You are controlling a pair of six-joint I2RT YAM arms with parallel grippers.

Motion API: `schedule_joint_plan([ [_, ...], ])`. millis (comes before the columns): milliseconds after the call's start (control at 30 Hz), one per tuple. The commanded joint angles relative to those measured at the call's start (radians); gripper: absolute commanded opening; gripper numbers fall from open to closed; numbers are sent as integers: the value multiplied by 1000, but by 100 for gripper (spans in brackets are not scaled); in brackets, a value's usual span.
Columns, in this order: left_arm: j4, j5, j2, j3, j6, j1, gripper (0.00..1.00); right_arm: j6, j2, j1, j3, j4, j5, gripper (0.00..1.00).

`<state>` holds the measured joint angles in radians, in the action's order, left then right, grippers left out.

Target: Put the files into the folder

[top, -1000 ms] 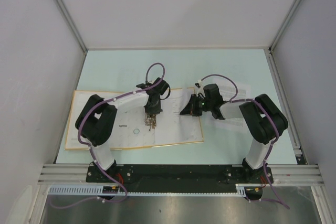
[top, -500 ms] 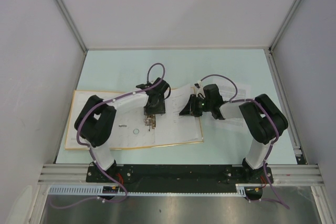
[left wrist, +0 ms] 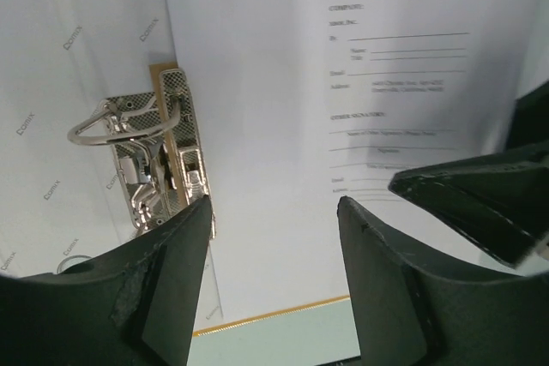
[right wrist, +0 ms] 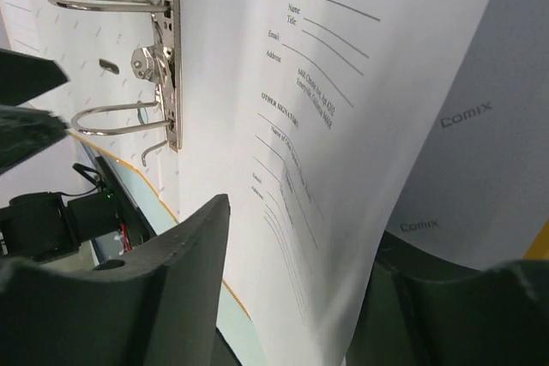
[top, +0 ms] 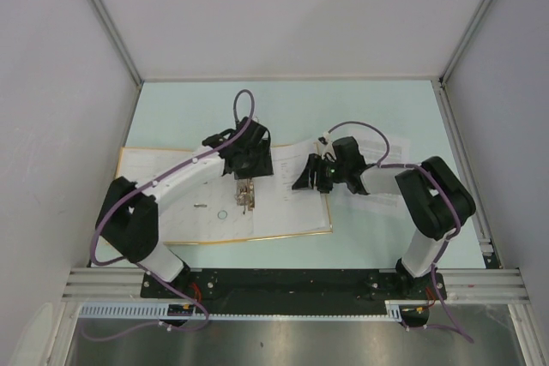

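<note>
Surface: pale green table [top: 377, 237], grey walls [top: 283, 15] on three sides, metal rails [top: 292, 280] along the near edge by my bases. The folder [top: 141, 179] lies open and flat on the table, whitish inside up, orange border showing. My left claw [left wrist: 274, 205] hangs just above the folder, fingers apart, gripping nothing. The ring clip [left wrist: 167, 160] sits just left of its left finger. The printed sheet [left wrist: 283, 109] lies ahead of and under this claw, its left edge just beside the clip. My right claw [right wrist: 300, 222] is released too: fingers apart, the sheet running between them, in front of one finger and behind the other, its right side bowed up off the folder. One right finger juts in at the right of my left claw. More paper [top: 392, 145] lies on the table under my right arm.
</note>
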<state>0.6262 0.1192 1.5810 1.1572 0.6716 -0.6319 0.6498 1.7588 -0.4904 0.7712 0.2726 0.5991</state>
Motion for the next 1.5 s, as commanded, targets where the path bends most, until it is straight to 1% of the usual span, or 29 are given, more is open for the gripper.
schedule_joint_plan([
  [0, -20, -50, -114, 12, -26, 3, 67, -56, -71, -5, 46, -91, -45, 59],
  [167, -8, -53, -183, 27, -55, 3, 68, -120, -113, -2, 83, -240, -108, 68],
  [300, -49, -104, -236, 24, -95, 3, 70, -217, -168, 16, 137, -381, -188, 76],
  [333, -66, -154, -249, 19, -116, 5, 70, -237, -186, 44, 149, -485, -212, 77],
  [367, -86, -180, -271, 18, -128, 3, 69, -254, -237, 70, 160, -537, -243, 78],
  [400, -121, -212, -277, 21, -139, 3, 69, -269, -267, 99, 165, -583, -319, 79],
  [433, -137, -274, -279, 32, -145, -2, 69, -282, -297, 174, 169, -669, -364, 80],
  [500, -192, -299, -262, 45, -147, -20, 69, -279, -393, 257, 168, -734, -447, 83],
  [533, -216, -306, -247, 62, -147, -52, 68, -274, -418, 306, 168, -775, -468, 83],
  [567, -239, -308, -201, 76, -145, -72, 67, -266, -439, 378, 168, -792, -487, 83],
  [600, -287, -314, -164, 93, -141, -90, 66, -259, -471, 415, 168, -809, -524, 83],
  [633, -307, -320, -124, 145, -129, -129, 65, -263, -478, 444, 165, -820, -535, 83],
  [667, -354, -323, -33, 176, -126, -152, 63, -268, -478, 482, 163, -823, -541, 83],
  [700, -380, -320, 15, 208, -125, -176, 62, -266, -467, 522, 160, -828, -536, 83],
  [733, -402, -306, 69, 284, -127, -222, 61, -260, -460, 544, 151, -801, -523, 83],
  [767, -414, -279, 177, 329, -126, -244, 59, -257, -446, 588, 128, -782, -503, 82],
  [800, -415, -277, 236, 382, -121, -259, 56, -259, -434, 607, 120, -762, -463, 82],
  [833, -407, -264, 293, 495, -98, -287, 54, -268, -405, 624, 112, -736, -447, 82],
  [867, -399, -225, 400, 547, -89, -302, 50, -292, -392, 636, 105, -724, -434, 82],
  [900, -398, -207, 449, 641, -87, -314, 50, -306, -383, 656, 100, -698, -406, 83],
  [933, -385, -187, 502, 692, -87, -336, 50, -312, -368, 667, 97, -682, -400, 83],
  [967, -355, -168, 592, 740, -87, -345, 50, -321, -364, 676, 80, -668, -372, 83],
  [1000, -347, -135, 632, 815, -86, -353, 50, -326, -361, 699, 71, -632, -349, 84],
  [1033, -342, -124, 699, 841, -78, -359, 50, -326, -355, 705, 65, -615, -338, 85],
  [1100, -339, -122, 755, 910, -55, -359, 49, -337, -343, 708, 60, -605, -346, 86],
  [1167, -329, -122, 812, 941, -43, -359, 49, -345, -323, 711, 60, -605, -380, 87],
  [1200, -330, -93, 826, 953, -27, -359, 49, -352, -317, 710, 60, -604, -384, 87],
  [1333, -301, -61, 864, 957, 14, -347, 49, -354, -276, 705, 54, -598, -412, 87],
  [1467, -289, -85, 890, 954, 43, -333, 47, -358, -240, 687, 50, -595, -465, 87],
])
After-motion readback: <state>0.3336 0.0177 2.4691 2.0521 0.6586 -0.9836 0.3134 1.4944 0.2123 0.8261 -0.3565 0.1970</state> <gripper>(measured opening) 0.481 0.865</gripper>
